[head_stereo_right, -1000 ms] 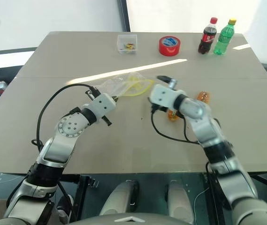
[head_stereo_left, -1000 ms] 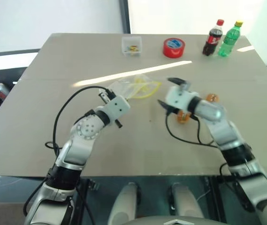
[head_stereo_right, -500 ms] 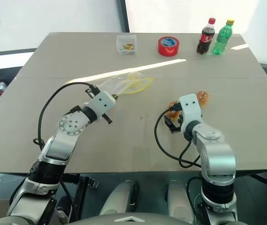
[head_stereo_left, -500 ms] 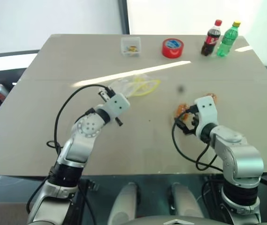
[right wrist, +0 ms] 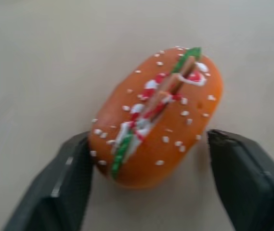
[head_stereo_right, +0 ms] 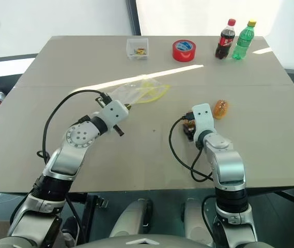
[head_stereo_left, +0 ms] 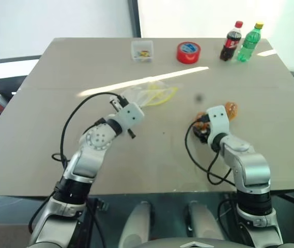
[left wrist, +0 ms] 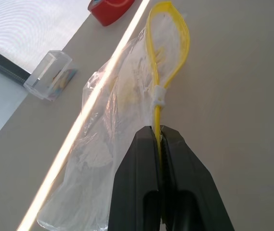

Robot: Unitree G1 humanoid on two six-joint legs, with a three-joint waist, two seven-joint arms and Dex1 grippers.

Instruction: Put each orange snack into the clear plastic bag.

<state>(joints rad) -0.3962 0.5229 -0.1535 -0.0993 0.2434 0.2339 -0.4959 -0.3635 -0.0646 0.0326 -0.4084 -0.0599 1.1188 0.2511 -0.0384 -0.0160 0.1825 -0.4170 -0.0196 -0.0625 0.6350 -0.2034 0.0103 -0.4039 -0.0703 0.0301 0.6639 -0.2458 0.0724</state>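
The left tool (left wrist: 160,137) is pressed together on the yellow strip of the crinkly clear plastic bag (head_stereo_left: 148,95), which lies on the beige surface (head_stereo_left: 48,113) with its looped mouth toward the red tape roll. Right of the bag, the right tool (right wrist: 149,178) stands spread around one glossy orange oval snack (right wrist: 156,118), one finger touching it and the other just beside it; the second orange snack (head_stereo_right: 220,108) lies just beyond. The step in hand seems to be grasping the first snack, so the next move calls for closing on it, then carrying it left to the bag's mouth.
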